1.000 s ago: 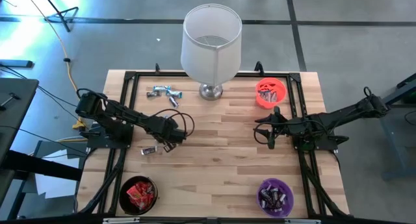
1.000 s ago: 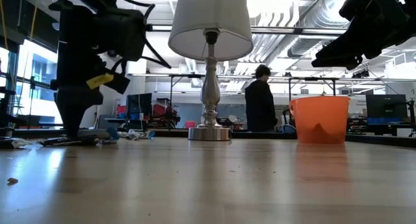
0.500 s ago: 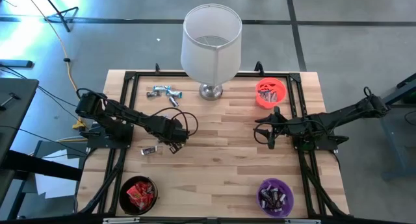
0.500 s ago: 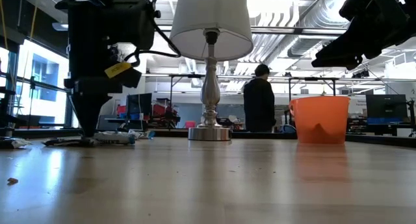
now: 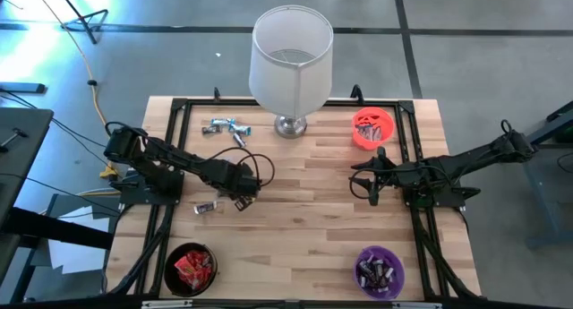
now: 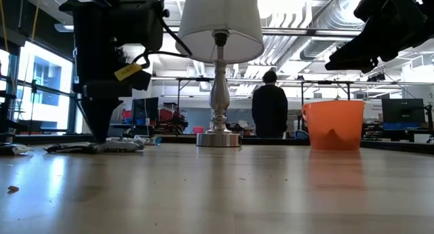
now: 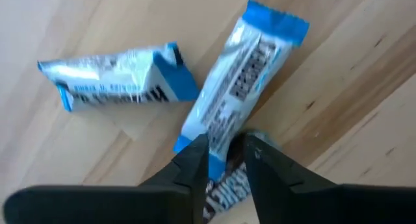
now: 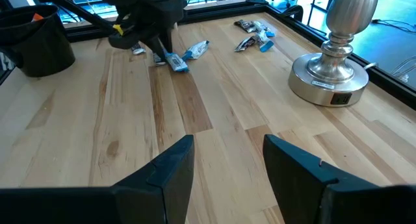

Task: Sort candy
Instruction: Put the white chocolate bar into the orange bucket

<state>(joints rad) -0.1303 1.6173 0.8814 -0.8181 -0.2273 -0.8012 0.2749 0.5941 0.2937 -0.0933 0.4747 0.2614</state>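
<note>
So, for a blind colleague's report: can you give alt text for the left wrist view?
The left gripper points down at a wooden table, its dark fingers straddling the end of a blue-and-silver candy bar. A second blue-and-silver bar lies beside it.

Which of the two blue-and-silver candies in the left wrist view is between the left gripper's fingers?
The angled candy bar: its near end sits at the left gripper. The other bar lies apart, off to one side.

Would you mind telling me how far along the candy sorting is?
Done: the black bowl, the purple bowl and the orange bowl each hold wrapped bars. In hand: the left claw is down at a blue-and-silver wrapped bar, another beside it. Left: these and the loose bars near the lamp. The right claw waits open.
</note>
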